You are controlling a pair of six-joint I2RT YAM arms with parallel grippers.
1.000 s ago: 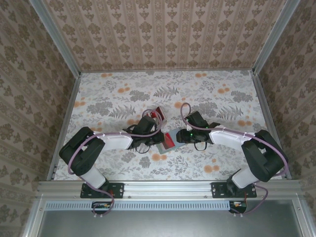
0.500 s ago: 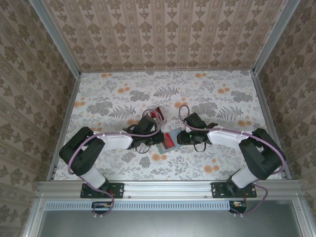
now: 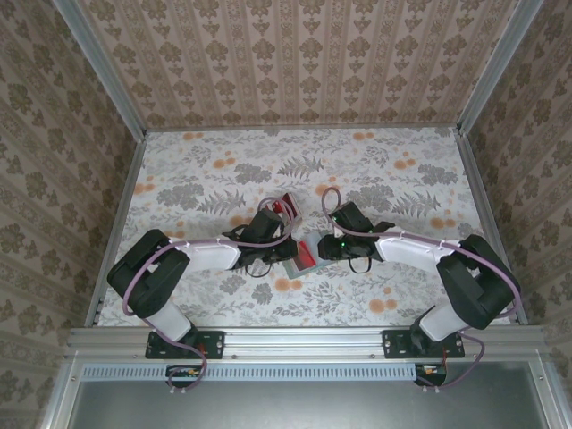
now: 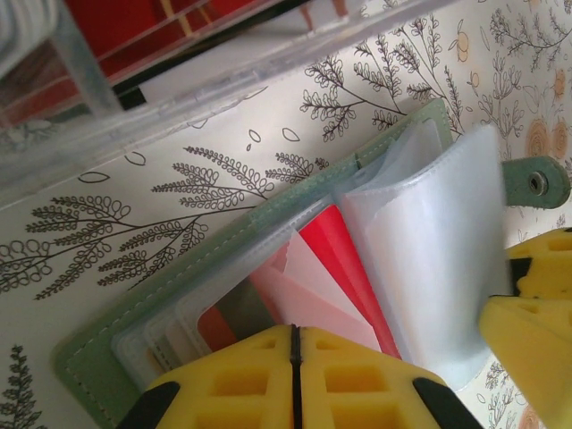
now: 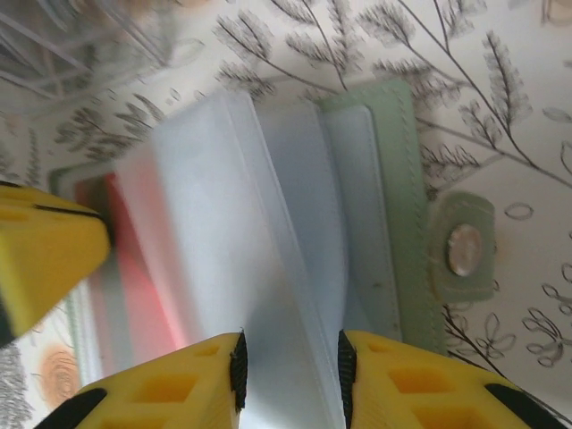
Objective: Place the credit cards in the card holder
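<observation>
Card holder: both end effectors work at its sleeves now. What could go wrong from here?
1. The red card sits tilted and only partly inside the card holder; it may jam or slip out.
2. The right end effector has a sleeve between its fingers; a strong pull may drag the card holder or tear the sleeve.
3. The shut left end effector is close to the right one; they may collide.

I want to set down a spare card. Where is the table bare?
Bare: the table's far half up to the back wall, and the near strip before the rail. Crowded: the middle, around the card holder and clear box.
</observation>
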